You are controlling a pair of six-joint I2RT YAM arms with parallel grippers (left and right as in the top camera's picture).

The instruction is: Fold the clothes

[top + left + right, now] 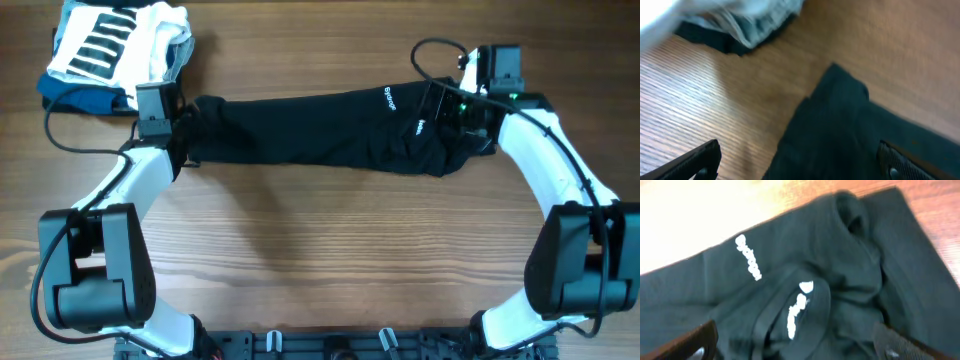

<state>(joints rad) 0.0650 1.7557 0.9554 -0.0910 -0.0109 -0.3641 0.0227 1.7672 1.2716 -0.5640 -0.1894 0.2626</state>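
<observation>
Clothes (320,130): one long black piece of soft, matte fabric, trouser-like in outline, laid flat across the far half of the table (320,250) and stretched sideways between the two arms.

Nearest the bases, the wooden table top shows a smooth brown grain running sideways.

Left gripper (799,150): open. Its dark, textured fingers (897,162) stand wide apart, with the left end of the fabric lying between them. That end finishes in a squared, slightly stepped edge flat on the wood.

Right gripper (795,330): open, jaws equally wide, over the right end of the fabric. This end is bunched. Thick rounded folds overlap, and a hemmed band curls over itself.

Markings, right end:
- White printed lettering (749,264) on a flat panel, too blurred to read.
- A second white print (795,312) along the curled band.
- A small white patch (806,286) just above it.

The middle of the black fabric lies smooth, with shallow lengthwise creases.

Farthest, at the left corner, sits a folded pile (110,50). White cloth with bold black stripes lies on top, crumpled white beside it, blue beneath. It is apart from the black fabric.
</observation>
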